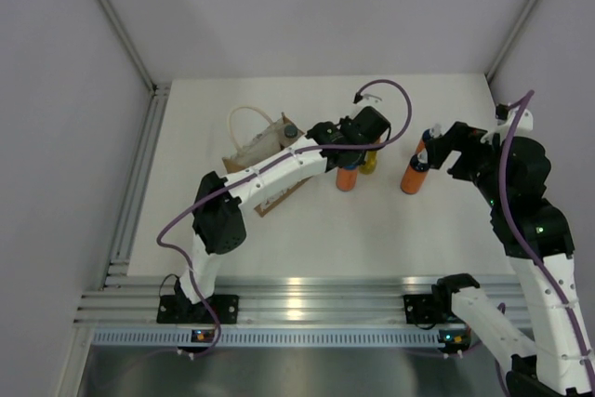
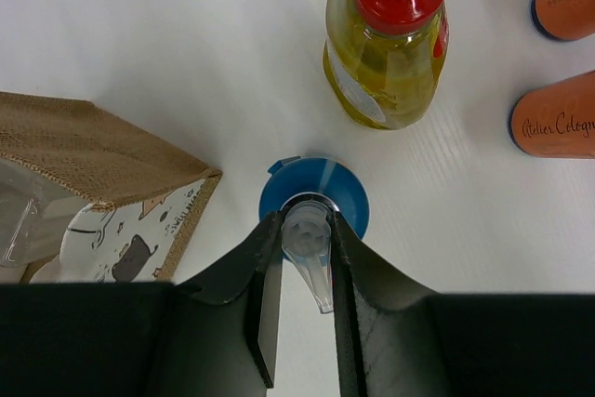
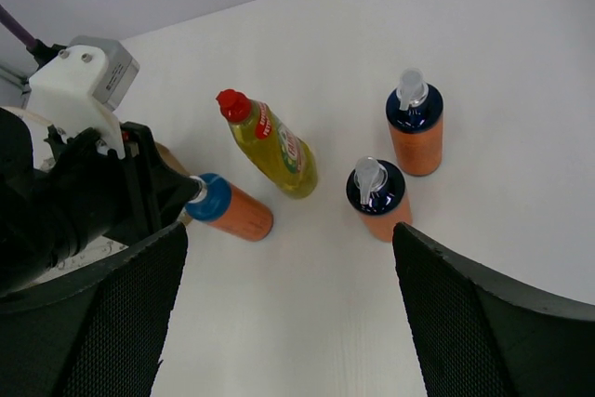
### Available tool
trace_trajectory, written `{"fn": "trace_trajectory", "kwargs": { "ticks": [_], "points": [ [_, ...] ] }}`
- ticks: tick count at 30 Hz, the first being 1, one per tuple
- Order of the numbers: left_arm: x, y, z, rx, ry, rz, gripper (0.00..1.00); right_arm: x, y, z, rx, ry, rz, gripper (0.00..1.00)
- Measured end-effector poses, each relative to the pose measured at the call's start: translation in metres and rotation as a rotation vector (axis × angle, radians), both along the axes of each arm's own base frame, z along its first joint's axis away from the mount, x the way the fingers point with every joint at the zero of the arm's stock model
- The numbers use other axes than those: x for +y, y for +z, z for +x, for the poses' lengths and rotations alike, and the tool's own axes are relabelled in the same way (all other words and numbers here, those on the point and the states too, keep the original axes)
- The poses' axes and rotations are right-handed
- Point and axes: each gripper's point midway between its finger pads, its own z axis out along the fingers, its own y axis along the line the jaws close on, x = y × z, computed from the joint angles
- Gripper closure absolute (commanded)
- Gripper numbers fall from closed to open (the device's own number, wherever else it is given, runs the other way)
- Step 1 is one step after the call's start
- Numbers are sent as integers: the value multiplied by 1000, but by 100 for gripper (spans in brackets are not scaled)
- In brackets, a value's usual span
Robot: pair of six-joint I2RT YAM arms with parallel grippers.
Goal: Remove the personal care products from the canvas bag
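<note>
My left gripper (image 2: 307,239) is shut on the clear pump head of an orange bottle with a blue top (image 2: 313,204), upright just right of the canvas bag (image 2: 102,160); from above they are the gripper (image 1: 358,151) and bottle (image 1: 347,178). The yellow bottle with a red cap (image 2: 386,53) stands just beyond. Two more orange bottles (image 3: 379,202) (image 3: 416,127) stand to the right. The bag (image 1: 265,174) holds a whitish bottle with a dark grey cap (image 1: 284,132). My right gripper (image 3: 288,258) is open and empty above the table, near one orange bottle (image 1: 414,174).
My left arm (image 1: 279,169) reaches across the top of the bag. A metal rail (image 1: 139,183) runs along the table's left edge and grey walls close in the back and sides. Bare white table (image 1: 307,239) lies in front of the bottles.
</note>
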Motion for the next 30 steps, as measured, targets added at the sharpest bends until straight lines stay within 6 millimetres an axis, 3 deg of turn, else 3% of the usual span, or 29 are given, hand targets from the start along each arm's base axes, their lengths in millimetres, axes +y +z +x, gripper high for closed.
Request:
{"fn": "trace_trajectory", "kwargs": {
  "ticks": [4,7,9,11,14,20,24,30],
  "points": [
    [-2,-1,1,-2,1,-6,100,-2,-3,-3,14,-8,-7,11],
    [-2,-1,1,-3,2,-9,89,-4,-1,-5,14,-14,-9,11],
    [-2,-1,2,-4,3,-9,61,-4,0,-6,12,-14,-10,11],
    [-2,-1,2,-8,1,-6,21,-4,1,-6,11,-16,-11,11],
    [-3,2,5,-22,12,-16,2,-5,1,-6,12,-16,-12,11],
    [6,22,5,-58,42,-38,2,-4,-1,-5,19,-16,-13,11],
    [25,64,4,-126,127,-100,2,-4,0,-4,19,-16,-13,11],
    [73,120,11,-188,323,-217,2,-3,-1,0,30,-16,-11,12]
  ]
}}
